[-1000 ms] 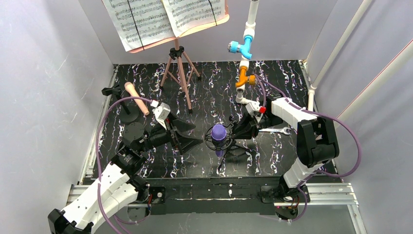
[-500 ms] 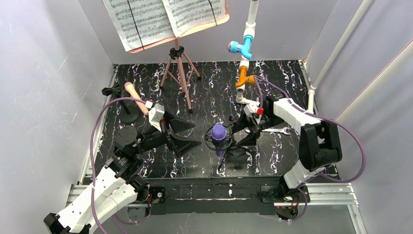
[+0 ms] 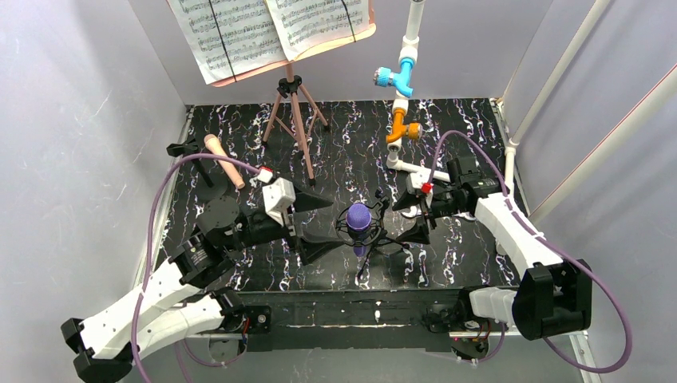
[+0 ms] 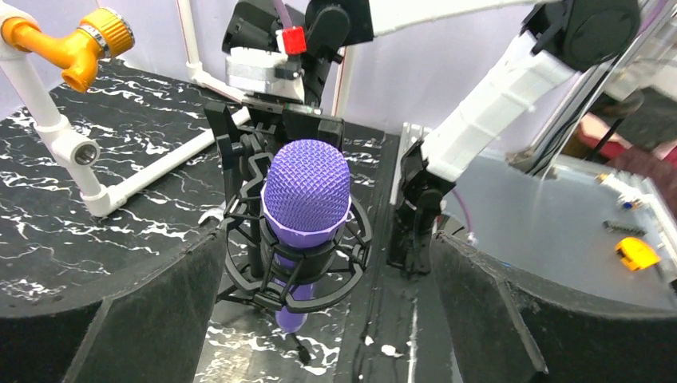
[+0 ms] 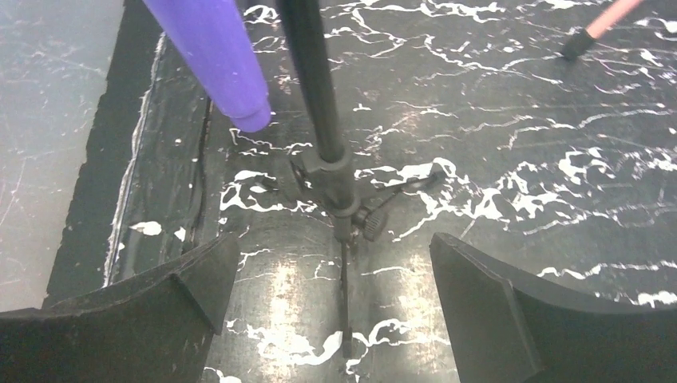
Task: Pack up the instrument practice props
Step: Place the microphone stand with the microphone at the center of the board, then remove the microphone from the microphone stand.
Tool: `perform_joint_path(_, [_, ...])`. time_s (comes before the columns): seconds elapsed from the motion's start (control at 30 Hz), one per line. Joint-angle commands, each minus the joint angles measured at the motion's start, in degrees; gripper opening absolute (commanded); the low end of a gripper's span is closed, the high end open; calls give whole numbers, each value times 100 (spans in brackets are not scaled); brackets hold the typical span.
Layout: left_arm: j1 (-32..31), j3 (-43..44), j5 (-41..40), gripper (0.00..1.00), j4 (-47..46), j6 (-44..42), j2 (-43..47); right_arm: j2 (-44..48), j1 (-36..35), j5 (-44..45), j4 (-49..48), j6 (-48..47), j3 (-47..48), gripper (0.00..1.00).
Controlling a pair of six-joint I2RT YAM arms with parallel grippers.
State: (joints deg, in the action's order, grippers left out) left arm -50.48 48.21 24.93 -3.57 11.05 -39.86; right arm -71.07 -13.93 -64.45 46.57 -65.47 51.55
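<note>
A purple microphone (image 3: 358,217) sits upright in a black shock-mount holder (image 3: 375,236) on a small tripod near the table's front. My left gripper (image 3: 319,226) is open just left of it, and the purple microphone (image 4: 307,187) shows ahead between its wide fingers (image 4: 112,319). On the opposite side my right gripper (image 3: 407,215) is open, facing the holder's pole (image 5: 315,88) and tripod hub (image 5: 345,203). A peach microphone (image 3: 225,162) rests beside a black holder (image 3: 209,190) at the left. The salmon-pink music rest (image 3: 293,112) stands at the back with white music sheets (image 3: 239,32).
A white pipe (image 3: 413,24) with a blue valve (image 3: 397,76) and an orange valve (image 3: 401,131) stands at the back right. White walls close in the black marbled table (image 3: 463,159) on three sides.
My right gripper has opened wide and drawn back slightly to the right of the microphone stand. The left gripper has moved right, closer to the purple microphone.
</note>
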Motion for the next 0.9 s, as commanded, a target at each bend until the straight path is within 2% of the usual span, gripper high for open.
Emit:
perform_joint_path(0.0, [-390,134,-645,98,216,-1216,-171,182,254,-197,-635,727,-132,98])
perform_joint_path(0.27, [-850,335,-625,98,-14,-1920,-820,137,277,-329,-567,451,-236,98])
perform_joint_path(0.43, [-961,285,-748,96,-412,-1940,-1050,137,282,-373,-578,392,-277,98])
perform_joint_path(0.67, [-964,162,-842,79,-966,-1652,-1178,137,278,-410,-565,336,-308,98])
perform_joint_path(0.77, [-964,124,-887,67,-1048,-1590,-1215,128,277,-419,-561,325,-314,98])
perform_joint_path(0.87, [-964,106,-952,61,-1053,-1576,-1258,124,277,-420,-552,316,-312,99])
